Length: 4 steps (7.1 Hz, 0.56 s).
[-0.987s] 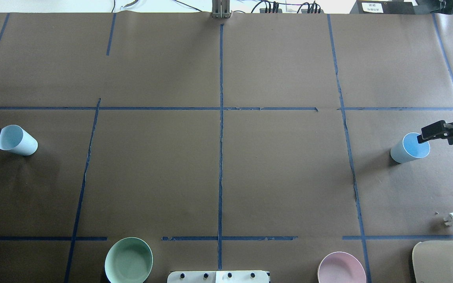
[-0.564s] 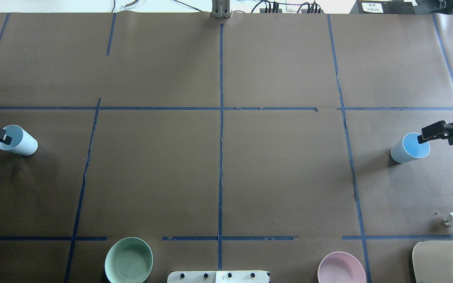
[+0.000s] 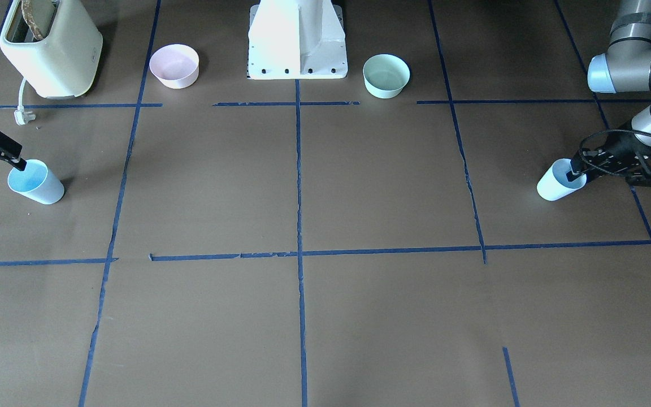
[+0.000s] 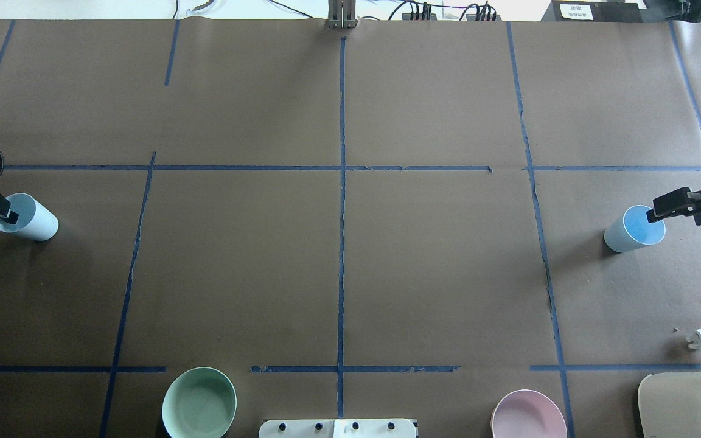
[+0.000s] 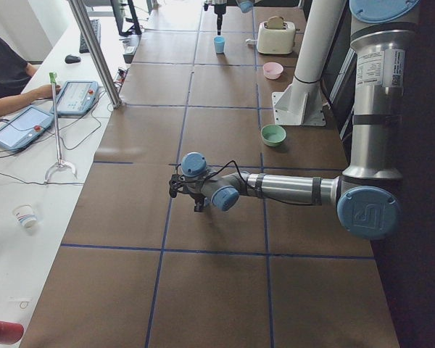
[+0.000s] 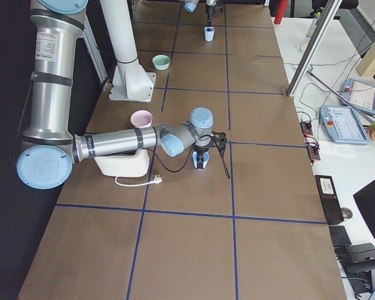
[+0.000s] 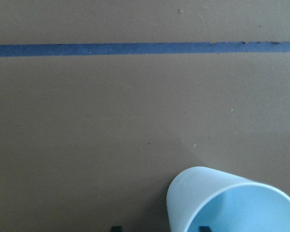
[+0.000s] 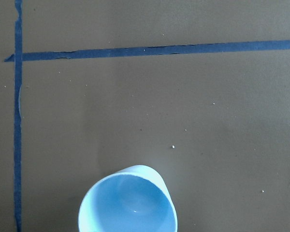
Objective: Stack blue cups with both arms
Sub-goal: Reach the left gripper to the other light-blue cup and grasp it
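Far to the left of the white pedestal (image 4: 338,427), one blue cup (image 4: 34,224) stands upright, mouth up, on the brown desk (image 4: 435,274), with the left gripper (image 4: 5,214) at its rim. Left wrist view: the fingers (image 7: 203,228) straddle the cup's wall, one tip inside the mouth and the other outside it. Bare desk shows between the outer tip and the wall, so they are spread and not clamped on the cup. Far to the pedestal's right, the second blue cup (image 4: 630,231) likewise stands upright, its brighter blue inside showing. The right gripper (image 4: 655,214) meets its rim from the side away from the pedestal, one finger tip over the edge. The right wrist view shows the cup's mouth but no finger, and whether this pair is spread or clenched cannot be told. Both cups rest on the desk, well apart, on opposite sides of the pedestal. Near the pedestal, a mint-green bowl (image 4: 199,403) sits on its left and a pink bowl (image 4: 528,415) on its right; a cream toaster (image 4: 688,404) lies farther right, beyond the pink bowl.
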{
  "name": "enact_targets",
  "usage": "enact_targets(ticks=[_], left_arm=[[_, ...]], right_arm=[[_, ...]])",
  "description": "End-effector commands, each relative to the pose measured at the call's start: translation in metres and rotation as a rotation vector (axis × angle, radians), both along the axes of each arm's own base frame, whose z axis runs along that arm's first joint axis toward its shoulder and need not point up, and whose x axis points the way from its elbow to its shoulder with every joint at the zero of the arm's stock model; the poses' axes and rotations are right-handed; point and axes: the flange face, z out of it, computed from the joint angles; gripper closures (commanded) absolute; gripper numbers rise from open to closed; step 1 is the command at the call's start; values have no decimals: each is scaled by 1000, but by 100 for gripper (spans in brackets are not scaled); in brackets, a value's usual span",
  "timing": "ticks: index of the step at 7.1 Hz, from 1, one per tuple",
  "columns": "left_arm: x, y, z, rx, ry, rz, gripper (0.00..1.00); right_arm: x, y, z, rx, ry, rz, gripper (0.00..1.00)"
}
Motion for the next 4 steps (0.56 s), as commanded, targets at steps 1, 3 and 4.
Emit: enact_targets(ticks=[1, 3, 4], left_arm=[[3, -3, -17, -23, 25, -23, 100], [13, -10, -89, -73, 137, -53, 100], [20, -24, -121, -91, 149, -77, 100]], right_arm=[[0, 0, 0, 1, 0, -1, 0], [-1, -1, -2, 4, -2, -1, 0], [-1, -1, 2, -2, 2, 0, 0]])
